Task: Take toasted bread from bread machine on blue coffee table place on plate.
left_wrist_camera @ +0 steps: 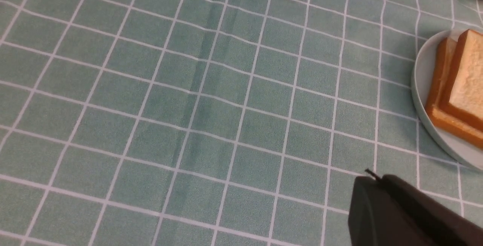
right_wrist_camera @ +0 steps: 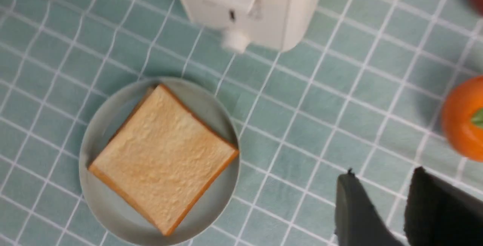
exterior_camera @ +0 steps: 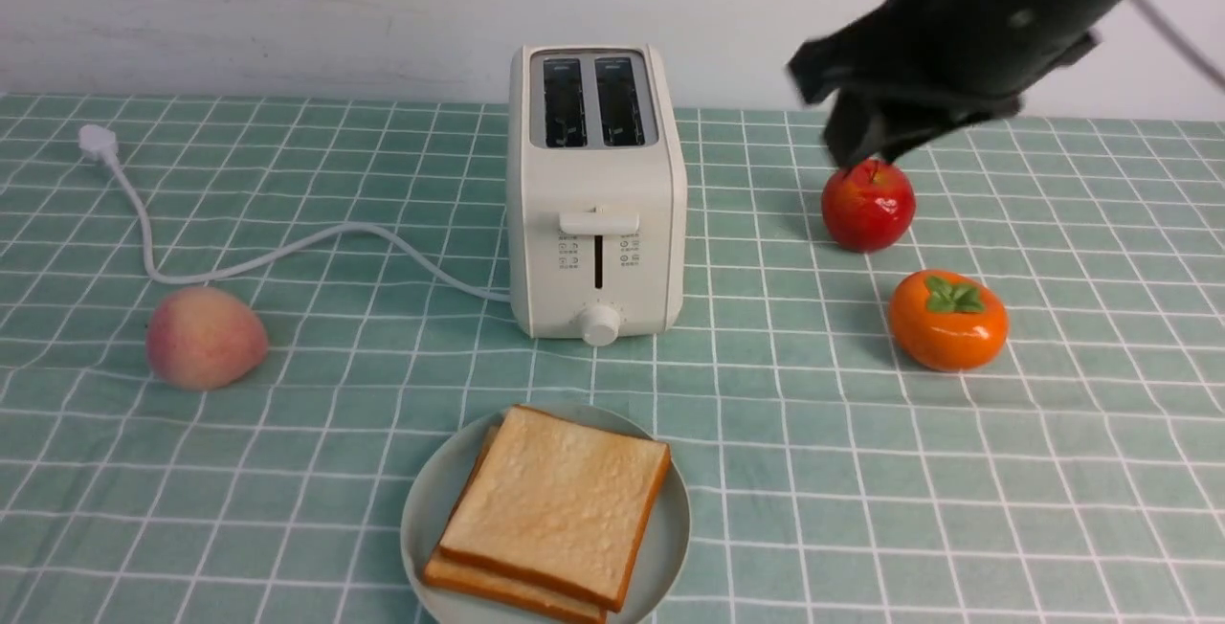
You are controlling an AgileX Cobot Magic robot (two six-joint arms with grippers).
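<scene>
While both slices of the toasted bread point(exterior_camera: 555, 500) lie stacked flat on the plate point(exterior_camera: 423, 519), the upper one turned slightly off the lower, their faces look pale golden and pitted, their crusts orange-brown. The plate is round and smooth, pale blue-green with a low rim. It sits close to the front edge of the blue coffee table point(exterior_camera: 861, 471), whose teal cloth carries a white grid. Just behind the plate, mid-table, stands the boxy cream bread machine point(exterior_camera: 595, 212), both slots empty, its white cord point(exterior_camera: 287, 256) running toward the rear left corner. The right gripper point(right_wrist_camera: 383, 180) hangs well above and to the right of the toast, blurred, over a glossy red apple point(exterior_camera: 868, 206). Its dark fingers stand a little apart with nothing between them. The left gripper point(left_wrist_camera: 371, 185) hovers over bare cloth near the plate, closed, with nothing in it.
</scene>
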